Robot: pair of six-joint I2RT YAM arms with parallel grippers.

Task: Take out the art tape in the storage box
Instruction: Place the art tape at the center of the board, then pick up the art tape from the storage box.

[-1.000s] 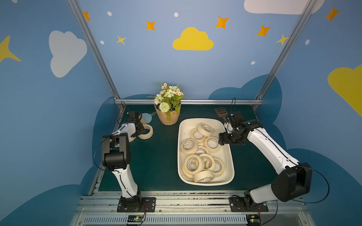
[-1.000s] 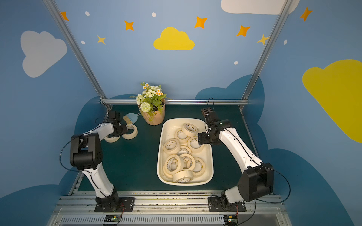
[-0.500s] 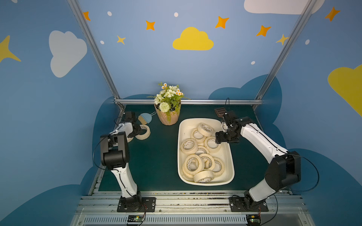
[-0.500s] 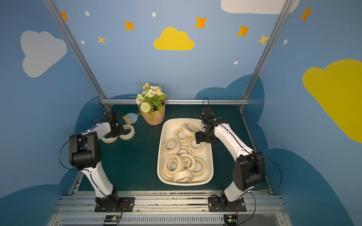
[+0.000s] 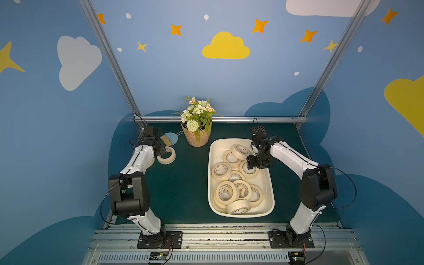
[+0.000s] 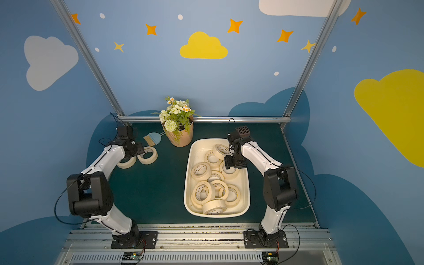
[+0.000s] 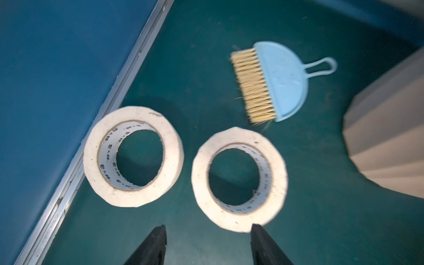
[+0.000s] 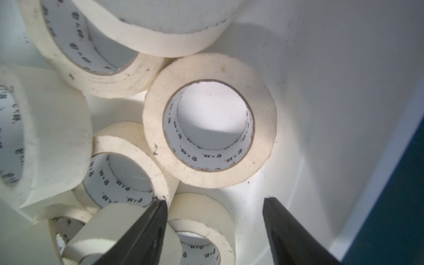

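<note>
We find the right gripper (image 8: 214, 204) down inside the storage box (image 8: 321, 91), jaws parted wide with nothing between them. One flat roll of art tape (image 8: 266, 124) lies just beyond the fingertips, roughly in line with the gap, clear of both tips and near the box's side wall. One fingertip (image 8: 153, 220) overlaps a neighbouring roll in the wrist view; we cannot tell whether it touches. More rolls are heaped around, some flat, some tilted on one another. In both top views we count roughly ten in the box, with two more outside on the dark green mat (image 5: 183, 183) by the left gripper (image 5: 161, 149). The left wrist view shows those two flat, side by side and apart: one (image 7: 91, 158) beside the metal rail (image 7: 117, 91), the other (image 7: 275, 179) just ahead of the left gripper's open, empty jaws, its rim just beside one fingertip (image 7: 259, 241). All the rolls are cream-beige rings with white cores carrying small dark print and faintly speckled faces. A light-blue hand brush (image 7: 275, 80) and a ribbed tan flowerpot (image 7: 390, 137) sit beyond the pair. The right arm (image 5: 291, 158) has its elbow raised, its forearm sloping over the box's far half and its wrist turned down. The left arm (image 5: 140, 158) stretches toward the far left corner, with the gripper well above the mat.
</note>
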